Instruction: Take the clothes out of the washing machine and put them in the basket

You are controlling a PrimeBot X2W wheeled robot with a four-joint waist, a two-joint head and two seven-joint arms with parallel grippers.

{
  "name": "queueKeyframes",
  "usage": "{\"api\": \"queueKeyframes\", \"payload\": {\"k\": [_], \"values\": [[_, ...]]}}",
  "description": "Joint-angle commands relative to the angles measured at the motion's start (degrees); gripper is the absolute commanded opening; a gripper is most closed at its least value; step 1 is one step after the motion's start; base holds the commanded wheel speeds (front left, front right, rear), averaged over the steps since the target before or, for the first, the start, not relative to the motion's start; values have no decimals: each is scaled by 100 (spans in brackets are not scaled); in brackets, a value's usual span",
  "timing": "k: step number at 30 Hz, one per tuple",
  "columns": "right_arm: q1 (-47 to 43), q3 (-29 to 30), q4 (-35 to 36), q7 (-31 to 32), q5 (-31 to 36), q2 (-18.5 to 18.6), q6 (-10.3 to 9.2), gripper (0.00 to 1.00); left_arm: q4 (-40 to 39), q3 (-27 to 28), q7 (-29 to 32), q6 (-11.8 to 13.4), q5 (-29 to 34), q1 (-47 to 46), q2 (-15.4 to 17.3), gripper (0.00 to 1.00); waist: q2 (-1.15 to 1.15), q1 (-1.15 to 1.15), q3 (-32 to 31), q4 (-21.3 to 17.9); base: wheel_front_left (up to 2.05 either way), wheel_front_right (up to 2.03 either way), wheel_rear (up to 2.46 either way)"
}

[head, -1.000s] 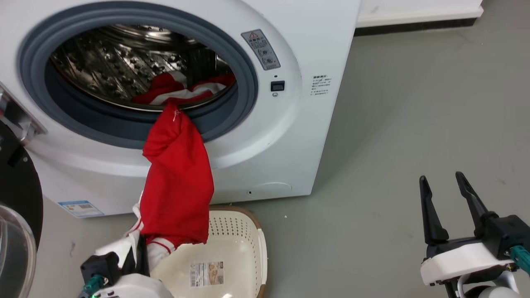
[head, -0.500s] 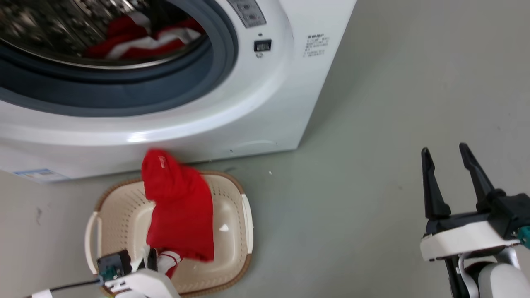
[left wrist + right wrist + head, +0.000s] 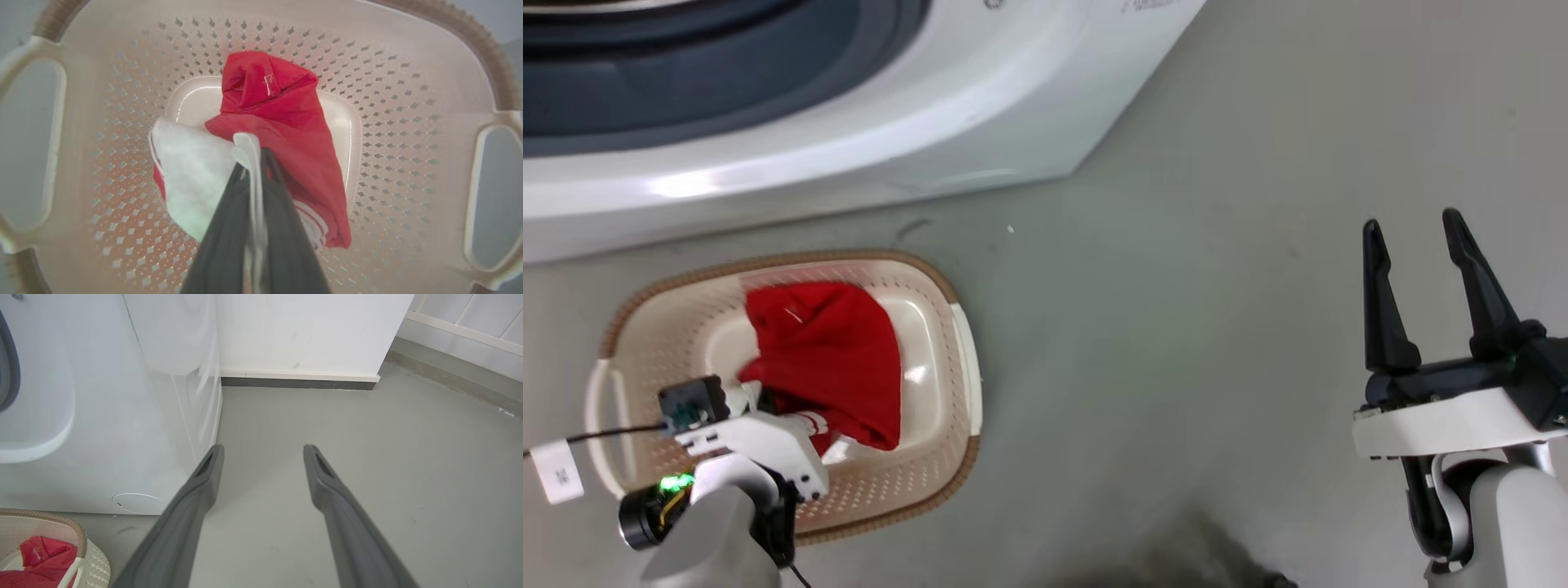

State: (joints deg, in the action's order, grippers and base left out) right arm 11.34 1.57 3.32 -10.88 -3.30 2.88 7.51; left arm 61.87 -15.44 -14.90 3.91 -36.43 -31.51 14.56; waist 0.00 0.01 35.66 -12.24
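A red garment (image 3: 829, 359) with white trim lies crumpled in the cream basket (image 3: 964, 327), which stands on the floor in front of the washing machine (image 3: 849, 155). My left gripper (image 3: 772, 404) reaches into the basket and is shut on the garment. In the left wrist view the left gripper (image 3: 253, 157) pinches a white strip of the garment (image 3: 282, 110) above the basket's perforated wall (image 3: 408, 122). My right gripper (image 3: 1413, 229) stands open over bare floor at the right, holding nothing. The right wrist view shows the right gripper (image 3: 263, 451), the machine's side (image 3: 122, 416) and a corner of the basket (image 3: 49, 518). The drum is out of view.
Grey floor (image 3: 1176, 327) spreads to the right of the basket and the machine. A white wall with a dark baseboard (image 3: 298, 381) runs behind the machine. A white tag (image 3: 556, 472) hangs on a cable by my left arm.
The head camera has tilted down, so the drum has left the view. The garment has come fully off the machine's ring and gone down into the basket with my left gripper.
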Motion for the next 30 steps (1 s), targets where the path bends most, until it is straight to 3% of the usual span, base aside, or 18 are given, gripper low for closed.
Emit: {"api": "queueKeyframes", "payload": {"k": [1, 4, 5, 7, 8, 11, 19, 30], "values": [[111, -11, 2, -44, -17, 0, -4, 100, 120, 1, -37, -34, 50, -155, 44, 0, 0, -1, 374, -199, 0, 0, 0], [197, -17, -52, -112, -66, -1, -4, 100, 460, 66, -32, -114, -44, -378, 34, 0, 0, -1, 540, -284, 0, 0, 0], [206, -20, -74, -127, -73, -2, -4, 100, 573, 74, -18, -152, -62, -419, 22, 15, 0, -1, 571, -304, 0, 0, 0], [224, -26, -115, -171, -85, -1, -4, 100, 756, 67, -6, -195, -89, -507, 17, 33, 0, -1, 606, -331, 0, 0, 0], [237, -27, -137, -184, -92, -1, -4, 100, 829, 63, 29, -231, -102, -533, 3, 46, 0, -1, 612, -338, 0, 0, 0], [273, -17, -186, -215, -106, -1, -4, 100, 981, 60, 136, -285, -149, -542, -50, 100, 0, -1, 618, -331, 0, 0, 0], [250, -5, -284, -246, -10, 1, -4, 100, 1140, 112, 305, -408, -326, -336, -237, 100, 0, -1, 253, -226, 0, 0, 0], [-77, -66, -414, -145, 32, 1, -4, 100, 1049, 203, -21, -519, -347, 252, -321, 100, 0, -1, -1172, -49, 0, 0, 0]]}}
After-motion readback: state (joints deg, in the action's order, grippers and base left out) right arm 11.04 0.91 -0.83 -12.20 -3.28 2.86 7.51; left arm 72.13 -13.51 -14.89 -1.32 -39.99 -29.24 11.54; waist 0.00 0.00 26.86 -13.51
